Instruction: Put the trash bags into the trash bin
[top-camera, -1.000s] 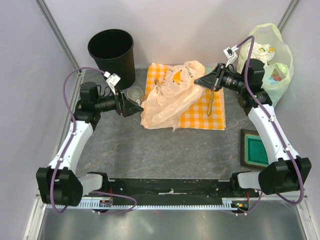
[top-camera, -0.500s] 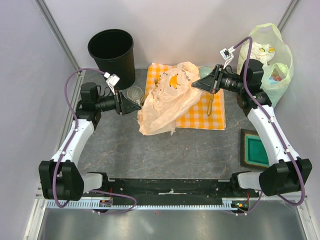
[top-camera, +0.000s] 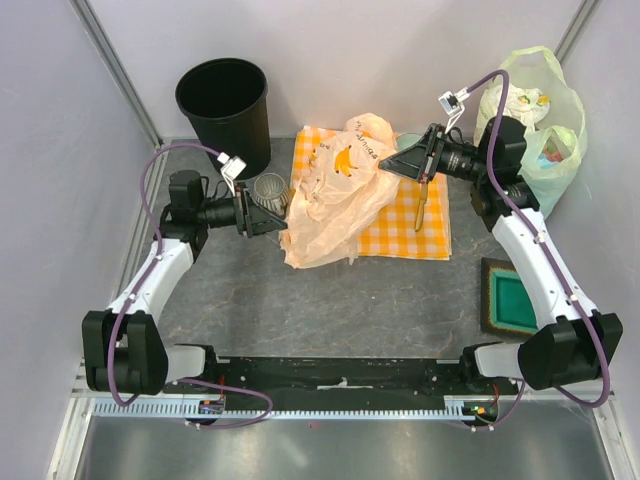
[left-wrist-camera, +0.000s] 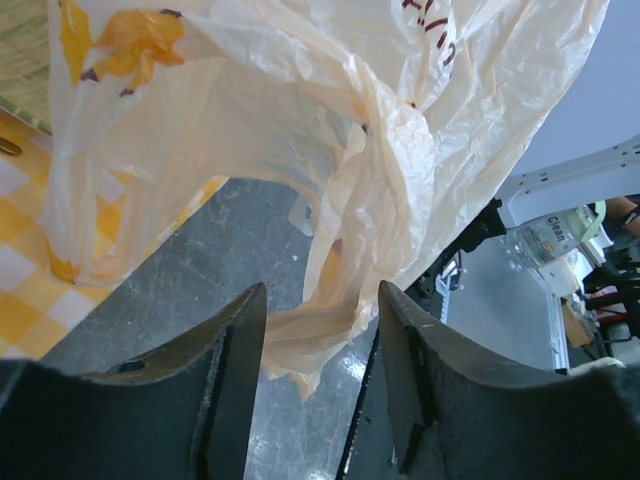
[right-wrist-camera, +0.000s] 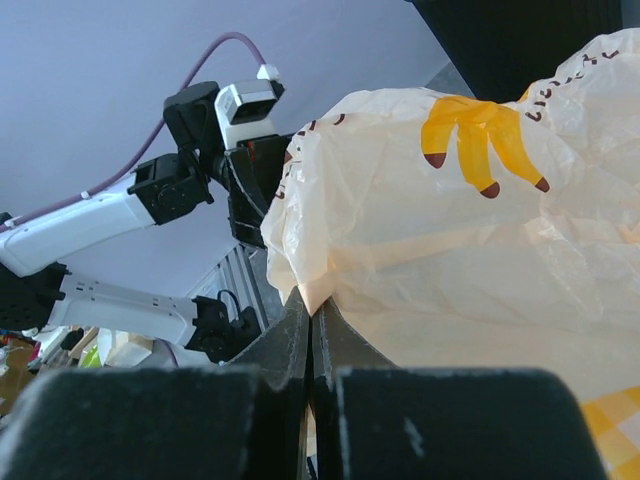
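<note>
The pale peach-orange trash bag (top-camera: 335, 195) with a banana print hangs lifted over the yellow checked cloth (top-camera: 405, 225). My right gripper (top-camera: 385, 163) is shut on the bag's upper edge and holds it up; the bag (right-wrist-camera: 470, 240) fills much of the right wrist view. My left gripper (top-camera: 282, 216) is open at the bag's lower left, and the bag's hanging tail (left-wrist-camera: 300, 340) lies just ahead of its fingertips. The black trash bin (top-camera: 224, 105) stands upright at the back left, its mouth open.
A small grey mug (top-camera: 268, 190) stands beside the left gripper. A pale green bag (top-camera: 540, 120) of items sits at the back right. A green-lined tray (top-camera: 517, 300) lies at the right. A utensil (top-camera: 421, 210) lies on the cloth.
My right gripper has raised the bag and carried it a little left. My left gripper has barely moved, still close to the bag's lower edge.
</note>
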